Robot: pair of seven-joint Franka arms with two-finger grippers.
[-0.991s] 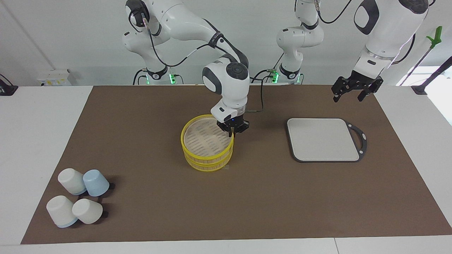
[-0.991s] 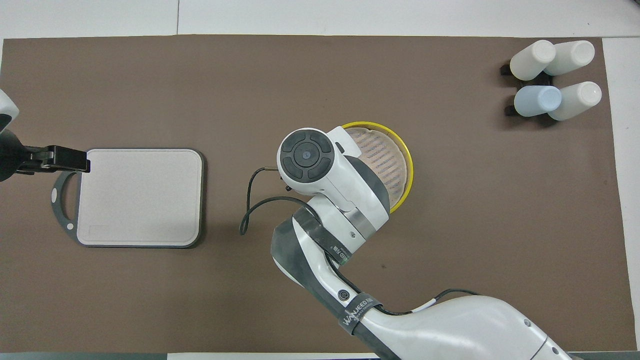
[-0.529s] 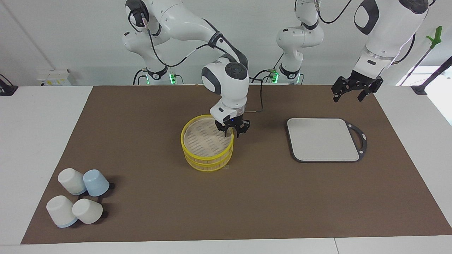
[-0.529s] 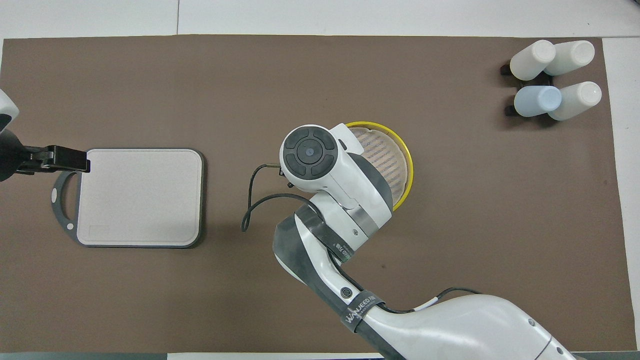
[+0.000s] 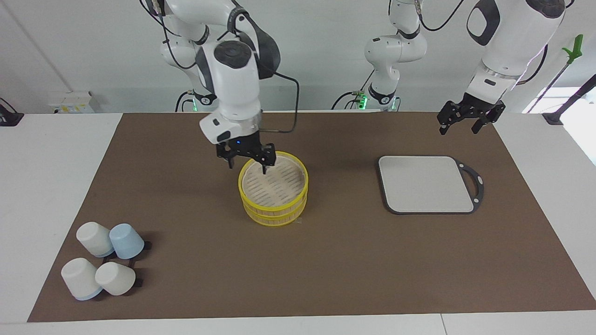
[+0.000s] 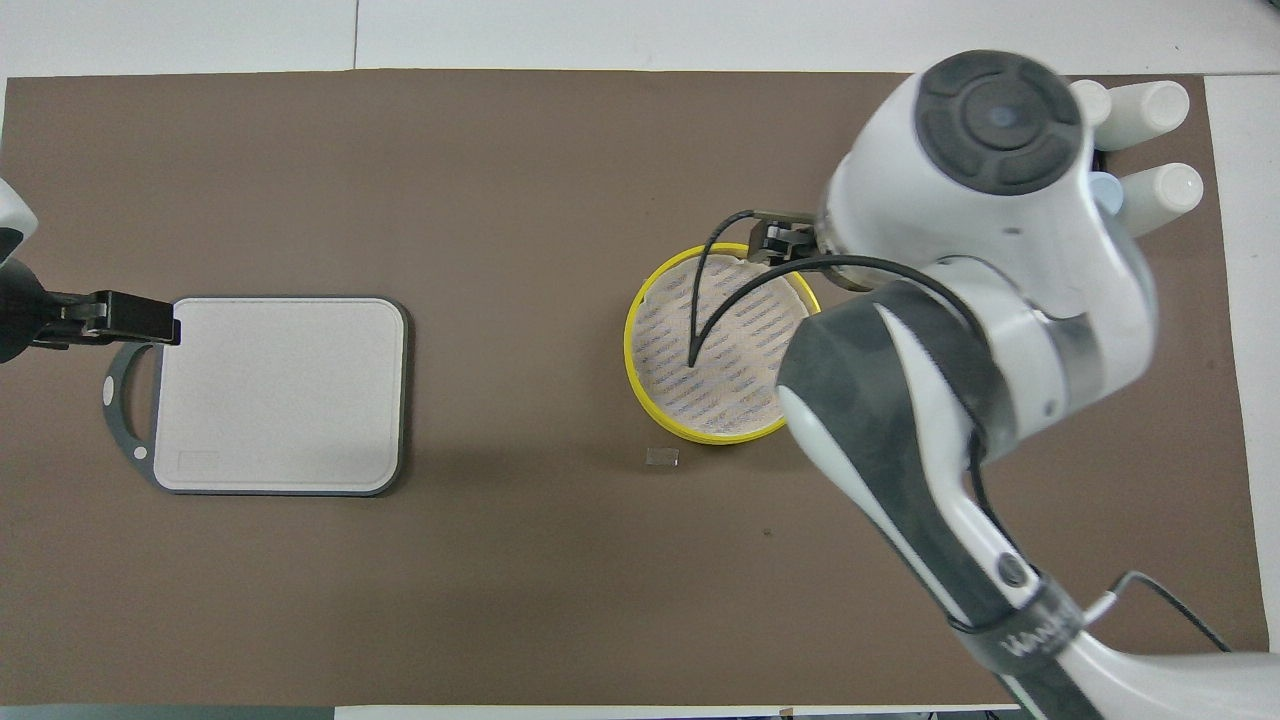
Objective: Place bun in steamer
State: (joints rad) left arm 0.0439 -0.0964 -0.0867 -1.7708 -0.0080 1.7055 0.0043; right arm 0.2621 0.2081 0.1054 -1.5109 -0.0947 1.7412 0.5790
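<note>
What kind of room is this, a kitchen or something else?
Most likely a robotics lab, not a kitchen. Two white robot arms stand at a table covered by a brown mat, with only props on it: a yellow steamer, a grey board and upturned cups.

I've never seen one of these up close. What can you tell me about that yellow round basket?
The steamer is round: two stacked tiers with bright yellow rims and a pale slatted floor that looks like bamboo. It stands upright on the brown mat mid-table, with nothing in its top tier. The right hand hangs open over its rim, seemingly not touching.
</note>
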